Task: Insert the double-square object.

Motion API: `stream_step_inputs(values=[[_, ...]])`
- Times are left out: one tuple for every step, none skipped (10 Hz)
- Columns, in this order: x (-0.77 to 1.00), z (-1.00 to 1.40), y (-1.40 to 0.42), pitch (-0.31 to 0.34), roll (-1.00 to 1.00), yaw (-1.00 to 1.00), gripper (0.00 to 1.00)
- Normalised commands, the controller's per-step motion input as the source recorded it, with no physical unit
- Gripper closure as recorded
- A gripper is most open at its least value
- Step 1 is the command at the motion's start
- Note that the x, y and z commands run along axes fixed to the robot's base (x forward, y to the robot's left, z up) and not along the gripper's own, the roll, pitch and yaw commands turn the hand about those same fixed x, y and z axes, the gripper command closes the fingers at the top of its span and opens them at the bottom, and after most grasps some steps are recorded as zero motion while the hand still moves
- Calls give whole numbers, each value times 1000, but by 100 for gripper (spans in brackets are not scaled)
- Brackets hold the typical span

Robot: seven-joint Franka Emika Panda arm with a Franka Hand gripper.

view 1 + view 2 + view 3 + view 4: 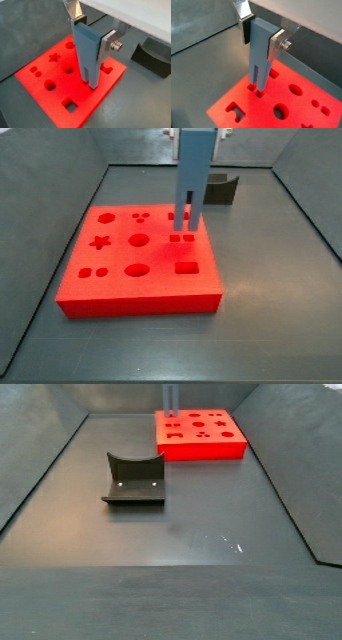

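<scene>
The double-square object is a long blue-grey bar that ends in two square prongs. It hangs upright, and my gripper is shut on its upper end. It shows the same way in a wrist view. In a side view the bar stands over the red board, with its prongs right at the double-square hole. I cannot tell whether the prongs have entered the hole. The other side view shows only a thin sliver of the bar above the board.
The red board has several other holes, among them a star, circles and a square. The dark fixture stands on the floor behind the board and also shows in a side view. Grey walls enclose the floor.
</scene>
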Motion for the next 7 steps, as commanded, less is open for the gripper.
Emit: stream_step_inputs(values=[[603,-409,0,79,197,-89,100],[486,-446,46,51,234,-51,100],[117,-57,0,30,51,-14,100],[0,0,-9,0,9,0,100],[-71,-26,-94,-34,114,0,100],[-283,-49,-37,-114,141,20,100],[-260,-106,0,-96,44,100,100]])
